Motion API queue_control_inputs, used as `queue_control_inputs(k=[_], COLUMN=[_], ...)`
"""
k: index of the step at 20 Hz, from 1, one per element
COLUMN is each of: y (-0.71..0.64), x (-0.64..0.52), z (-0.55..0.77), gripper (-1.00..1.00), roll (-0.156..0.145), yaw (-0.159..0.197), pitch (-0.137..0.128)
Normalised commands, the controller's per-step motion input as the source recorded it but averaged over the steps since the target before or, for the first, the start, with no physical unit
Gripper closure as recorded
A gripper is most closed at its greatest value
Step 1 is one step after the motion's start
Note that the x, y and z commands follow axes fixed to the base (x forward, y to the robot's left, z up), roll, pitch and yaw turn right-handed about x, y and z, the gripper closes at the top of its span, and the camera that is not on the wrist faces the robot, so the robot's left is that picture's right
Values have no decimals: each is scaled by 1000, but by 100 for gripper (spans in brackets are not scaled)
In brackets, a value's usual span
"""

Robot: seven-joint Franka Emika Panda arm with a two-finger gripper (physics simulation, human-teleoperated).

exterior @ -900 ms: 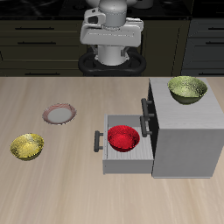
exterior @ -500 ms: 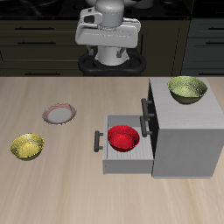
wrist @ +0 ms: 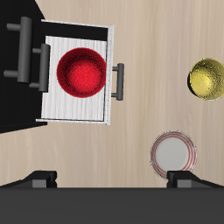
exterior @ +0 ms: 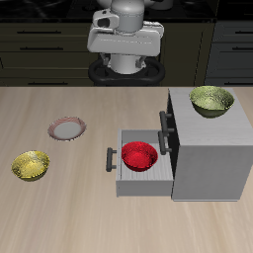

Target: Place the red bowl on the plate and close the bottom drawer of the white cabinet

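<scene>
One red bowl (exterior: 139,155) sits inside the bottom drawer (exterior: 126,181) of the white cabinet (exterior: 212,158), and that drawer is pulled fully out toward the middle of the table (exterior: 59,212). One plate (exterior: 67,128) lies bare on the tabletop, well apart from the drawer. Two yellow-green bowls are present: one bowl on the cabinet top (exterior: 211,100), one bowl on the table (exterior: 31,166) near the plate. The cabinet front shows two dark handles; the drawer front carries a third. The gripper (wrist: 112,179) hangs high above the table, its two fingertips (wrist: 40,178) spread wide apart and holding nothing.
</scene>
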Motion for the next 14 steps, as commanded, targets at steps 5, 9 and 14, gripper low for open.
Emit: queue_control_inputs(k=[5, 9, 14], y=[199, -7, 3], x=[251, 196, 230], z=[128, 9, -24], gripper=[-100, -100, -100], roll=[4, 1, 0], yaw=[35, -1, -15], pitch=[-58, -4, 10])
